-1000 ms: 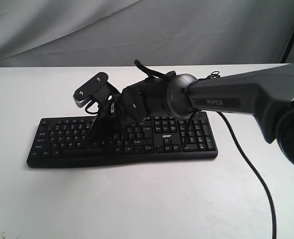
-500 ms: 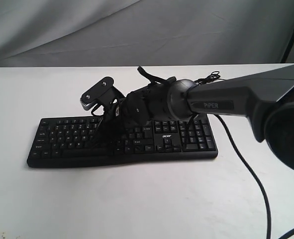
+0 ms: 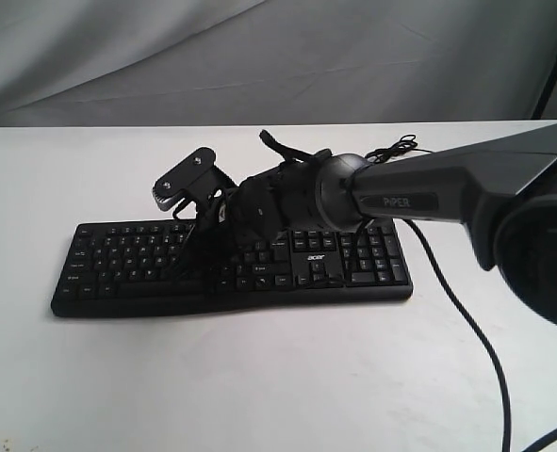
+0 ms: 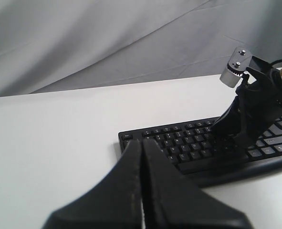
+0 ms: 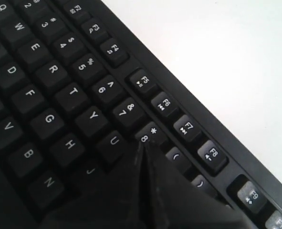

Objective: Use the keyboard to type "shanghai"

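The long black acer keyboard [image 3: 118, 282] lies across the white table [image 3: 259, 377]. My right gripper [image 3: 193, 256] reaches in from the right and points down onto the letter keys, its jaws shut and holding nothing. In the right wrist view its tip [image 5: 143, 146] rests just below the 8 key [image 5: 148, 134], beside U [image 5: 113, 141], and hides the key under it. My left gripper [image 4: 141, 142] is also shut and empty. It hovers short of the keyboard's [image 4: 188, 145] Esc end. The exterior view does not show it.
A black cable [image 3: 471, 320] trails over the table to the right of the keyboard, and a thin cable loop [image 3: 396, 146] lies behind it. Grey cloth [image 3: 259, 56] hangs at the back. A dark stand leg [image 3: 553, 66] rises at the far right.
The right gripper has shifted a little to the right along the keys and slightly down. Over the last half second it has barely moved.
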Controlling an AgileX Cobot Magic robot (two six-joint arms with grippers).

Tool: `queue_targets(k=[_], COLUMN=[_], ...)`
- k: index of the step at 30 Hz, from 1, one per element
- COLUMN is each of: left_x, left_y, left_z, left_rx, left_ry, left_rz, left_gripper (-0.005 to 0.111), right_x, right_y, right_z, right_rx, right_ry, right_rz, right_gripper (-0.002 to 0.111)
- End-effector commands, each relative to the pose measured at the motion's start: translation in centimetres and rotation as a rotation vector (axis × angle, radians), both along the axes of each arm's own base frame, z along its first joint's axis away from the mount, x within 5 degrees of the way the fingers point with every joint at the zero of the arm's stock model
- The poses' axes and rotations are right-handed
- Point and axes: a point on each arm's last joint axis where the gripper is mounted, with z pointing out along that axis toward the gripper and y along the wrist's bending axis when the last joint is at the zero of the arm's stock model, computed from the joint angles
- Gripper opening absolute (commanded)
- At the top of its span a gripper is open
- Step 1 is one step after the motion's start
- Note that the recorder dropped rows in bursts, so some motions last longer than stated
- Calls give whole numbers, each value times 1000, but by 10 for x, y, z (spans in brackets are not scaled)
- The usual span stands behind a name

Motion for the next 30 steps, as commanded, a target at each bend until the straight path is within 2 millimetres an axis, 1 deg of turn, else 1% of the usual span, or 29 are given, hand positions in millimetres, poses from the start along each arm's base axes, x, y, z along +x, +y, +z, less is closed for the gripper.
queue_targets(k=[1,4,6,8,10,12,13,14,15,16,17,18,19,20,21,22,24,26,29,30], left_x=[0,0,0,0,0,0,0,0,0,0,0,0,0,0,0,0,0,0,0,0], left_y=[0,0,0,0,0,0,0,0,0,0,0,0,0,0,0,0,0,0,0,0], left_z=[-1,-1,-1,-1,-1,-1,-1,-1,-1,-1,-1,-1,-1,-1,-1,-1,-1,-1,-1,-1], left_rx=[-3,-3,-3,-3,-3,-3,-3,-3,-3,-3,-3,-3,-3,-3,-3,-3,-3,-3,-3,-3], left_ry=[-4,-4,-4,-4,-4,-4,-4,-4,-4,-4,-4,-4,-4,-4,-4,-4,-4,-4,-4,-4], left_rz=[-4,-4,-4,-4,-4,-4,-4,-4,-4,-4,-4,-4,-4,-4,-4,-4,-4,-4,-4,-4], left_gripper=[0,0,0,0,0,0,0,0,0,0,0,0,0,0,0,0,0,0,0,0], right_x=[-2,-2,-3,-4,-9,-14,-23,-29,-47,-56,-81,-93,-117,-131,-153,-171,-192,-204,-215,-222], right_y=[-1,-1,0,-1,0,-2,-5,-5,-11,-16,-29,-37,-56,-67,-89,-108,-134,-147,-159,-168], right_z=[-7,-5,3,18,38,63,88,97,118,130,146,148,157,160,166,161,151,144,135,130], right_rx=[-15,-15,-11,-7,-7,-11,-12,-5,24,47,85,91,134,165,210,214,192,188,189,188], right_ry=[24,25,18,3,-13,-33,-62,-73,-109,-130,-159,-163,-190,-204,-220,-158,-79,-76,-68,-59], right_rz=[1,1,6,14,33,48,70,80,97,99,110,116,117,112,100,68,31,30,24,19], right_gripper=[0,0,0,0,0,0,0,0,0,0,0,0,0,0,0,0,0,0,0,0])
